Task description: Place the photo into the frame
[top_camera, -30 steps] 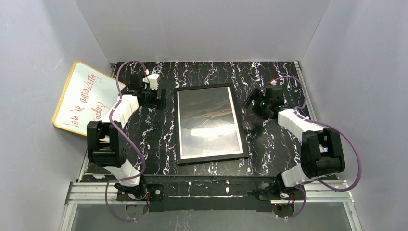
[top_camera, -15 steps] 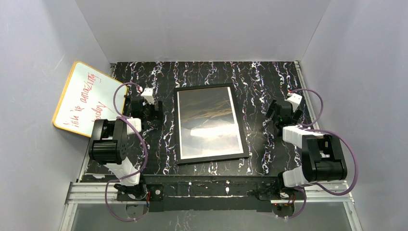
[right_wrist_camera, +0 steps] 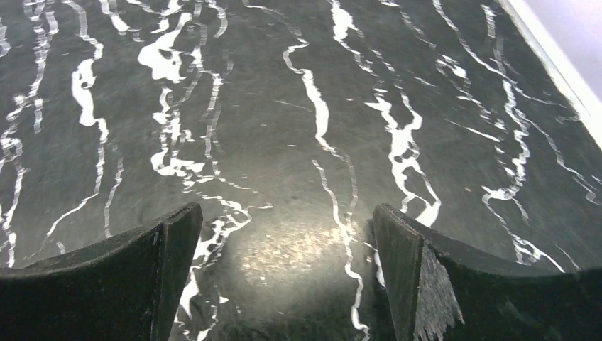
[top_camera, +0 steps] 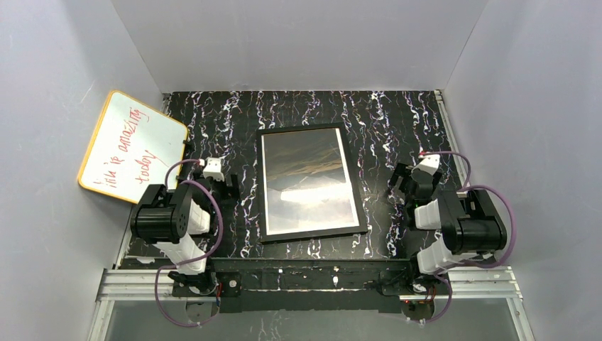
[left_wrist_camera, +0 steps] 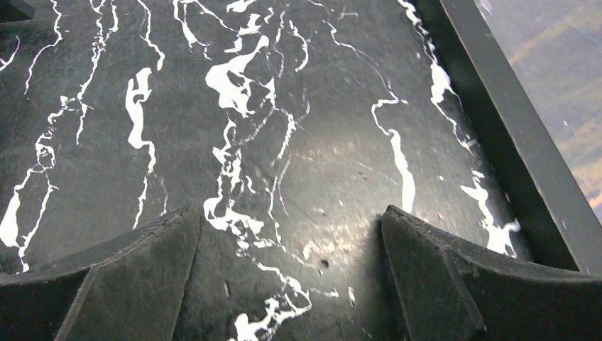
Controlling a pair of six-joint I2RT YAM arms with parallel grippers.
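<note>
As the left arm [top_camera: 174, 220] and right arm [top_camera: 465, 227] fold back, jaws spread and empty, the photo [top_camera: 309, 181] sits in the frame [top_camera: 314, 231], seemingly done.

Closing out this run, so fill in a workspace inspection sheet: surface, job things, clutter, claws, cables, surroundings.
Surface: black table with white marbling, shiny under the lights.
Job's things: frame lies flat mid-table, black side up; photo sits within its border, glare across it.
Clutter: whiteboard with red writing leans against the left wall beside the table.
Claws: left claw open, empty, over the table just left of the frame; right claw open, empty, over the table right of the frame.
Cables: purple cables loop along both arms, none across the frame.
Surroundings: grey walls on three sides; metal rail at the near edge.
</note>
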